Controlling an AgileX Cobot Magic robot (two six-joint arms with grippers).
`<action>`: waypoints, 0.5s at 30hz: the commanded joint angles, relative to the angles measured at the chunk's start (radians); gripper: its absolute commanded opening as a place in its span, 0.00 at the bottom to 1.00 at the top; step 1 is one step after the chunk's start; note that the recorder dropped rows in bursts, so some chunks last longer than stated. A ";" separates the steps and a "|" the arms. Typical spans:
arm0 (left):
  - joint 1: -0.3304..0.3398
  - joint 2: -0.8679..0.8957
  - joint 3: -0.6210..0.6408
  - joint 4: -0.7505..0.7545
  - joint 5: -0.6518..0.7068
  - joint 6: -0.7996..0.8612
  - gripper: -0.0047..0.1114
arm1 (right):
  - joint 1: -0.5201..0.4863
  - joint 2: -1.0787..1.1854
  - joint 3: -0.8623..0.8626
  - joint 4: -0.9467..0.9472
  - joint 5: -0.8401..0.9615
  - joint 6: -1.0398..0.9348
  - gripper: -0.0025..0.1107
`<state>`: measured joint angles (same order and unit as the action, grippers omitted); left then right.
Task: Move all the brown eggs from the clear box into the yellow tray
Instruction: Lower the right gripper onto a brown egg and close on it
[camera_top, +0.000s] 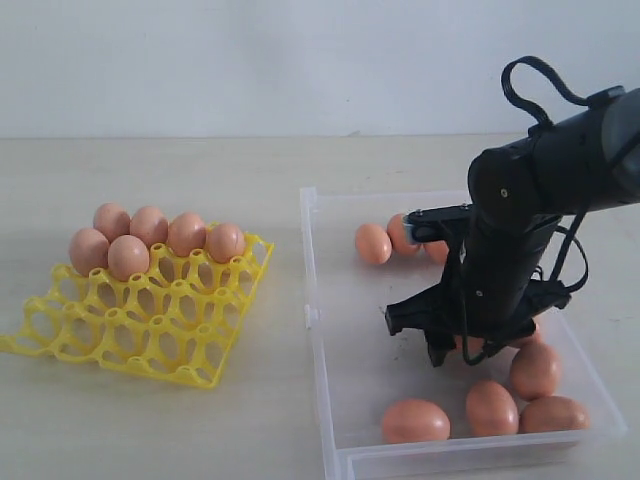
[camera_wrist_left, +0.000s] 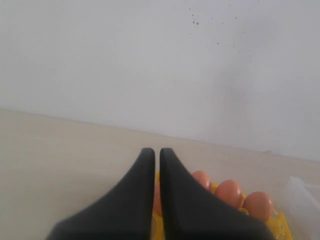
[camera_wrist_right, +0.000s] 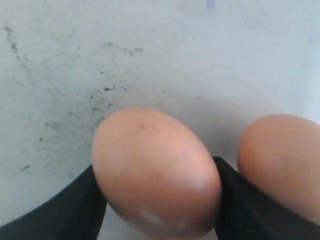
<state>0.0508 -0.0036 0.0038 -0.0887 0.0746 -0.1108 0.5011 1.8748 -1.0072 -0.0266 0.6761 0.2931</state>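
Observation:
My right gripper (camera_top: 457, 350) is down inside the clear box (camera_top: 340, 380). It is half open around a brown egg (camera_wrist_right: 156, 170), and a black finger (camera_wrist_right: 75, 210) is at each side of that egg. Just beside it lies a second egg (camera_wrist_right: 282, 160) on the scuffed floor. Several more brown eggs lie loose in the box, some at the near end (camera_top: 416, 421) and some at the far end (camera_top: 373, 243). The yellow tray (camera_top: 150, 330) stands to the left with several eggs (camera_top: 128, 257) in its far cups. My left gripper (camera_wrist_left: 156, 152) is shut and empty, out of the exterior view, with tray eggs (camera_wrist_left: 229, 192) beyond it.
The right arm's black body (camera_top: 530, 200) hangs over the middle of the box and hides part of it. A corner of the clear box (camera_wrist_left: 305, 192) shows at the edge of the left wrist view. A pale wooden table (camera_top: 150, 170) runs back to a white wall.

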 joint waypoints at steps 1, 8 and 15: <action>-0.006 0.004 -0.004 -0.001 -0.006 -0.001 0.07 | -0.004 0.008 -0.001 -0.034 0.009 -0.133 0.48; -0.006 0.004 -0.004 -0.001 -0.006 -0.001 0.07 | -0.004 0.008 -0.001 -0.034 0.058 -0.367 0.48; -0.006 0.004 -0.004 -0.001 -0.006 -0.001 0.07 | -0.004 0.008 -0.026 -0.116 0.092 -0.411 0.48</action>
<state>0.0508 -0.0036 0.0038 -0.0887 0.0746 -0.1108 0.5011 1.8748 -1.0176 -0.0821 0.7360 -0.0997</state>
